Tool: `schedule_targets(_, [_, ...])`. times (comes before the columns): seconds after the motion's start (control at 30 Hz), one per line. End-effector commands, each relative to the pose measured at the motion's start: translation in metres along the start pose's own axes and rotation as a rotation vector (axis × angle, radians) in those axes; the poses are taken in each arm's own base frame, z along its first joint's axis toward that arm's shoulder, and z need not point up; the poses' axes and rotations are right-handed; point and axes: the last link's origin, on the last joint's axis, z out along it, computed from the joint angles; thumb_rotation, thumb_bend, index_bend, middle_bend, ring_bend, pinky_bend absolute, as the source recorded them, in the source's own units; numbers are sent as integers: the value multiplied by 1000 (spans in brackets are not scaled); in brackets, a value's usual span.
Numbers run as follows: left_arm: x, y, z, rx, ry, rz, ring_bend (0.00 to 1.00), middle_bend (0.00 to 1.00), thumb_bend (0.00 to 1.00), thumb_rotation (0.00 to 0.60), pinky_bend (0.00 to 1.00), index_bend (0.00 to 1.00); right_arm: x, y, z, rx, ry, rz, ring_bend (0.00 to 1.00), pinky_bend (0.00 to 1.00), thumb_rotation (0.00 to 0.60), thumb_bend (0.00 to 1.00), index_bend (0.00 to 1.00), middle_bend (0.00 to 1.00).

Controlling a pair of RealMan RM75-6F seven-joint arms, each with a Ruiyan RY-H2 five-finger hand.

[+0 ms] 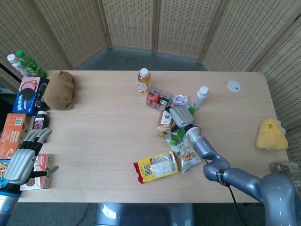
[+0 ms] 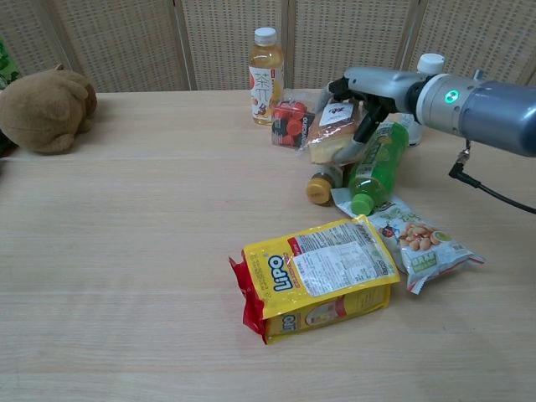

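Chest view shows our right hand (image 2: 362,99) clamped on the wrapped bread (image 2: 333,130), tilting it clear of the green bottle (image 2: 373,166); our left hand (image 1: 24,157) hangs spread, holding nothing, beside the table (image 1: 103,141).

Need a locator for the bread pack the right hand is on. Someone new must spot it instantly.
Find the tea bottle at the table's far edge; right of it lies a heap of snacks. The bread pack is tilted there under the right hand, a clear wrapper with a white label, beside the green bottle.

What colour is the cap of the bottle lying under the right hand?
Green, like the bottle itself; the chest view shows the cap best.
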Motion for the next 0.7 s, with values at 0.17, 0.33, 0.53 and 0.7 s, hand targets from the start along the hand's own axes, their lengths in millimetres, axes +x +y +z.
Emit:
schedule_targets(0.17, [-1, 0, -1, 1, -4, -3, 0, 0, 1, 600, 0, 0, 38, 0, -15, 16, 79, 16, 762, 594, 600, 0, 297, 544])
schedule_targets(0.33, [-1, 1, -2, 0, -7, -4, 0, 0, 1, 600, 0, 0, 74, -6, -26, 40, 153, 43, 762, 594, 600, 0, 305, 552])
schedule_targets(0.53, [0, 0, -5, 5, -3, -9, 0, 0, 1, 600, 0, 0, 120, -8, -39, 47, 244, 47, 764, 595, 600, 0, 314, 553])
schedule_targets(0.7, [0, -2, -6, 8, 0, -17, 0, 0, 0, 600, 0, 0, 151, -11, -51, 50, 313, 47, 764, 595, 600, 0, 321, 557])
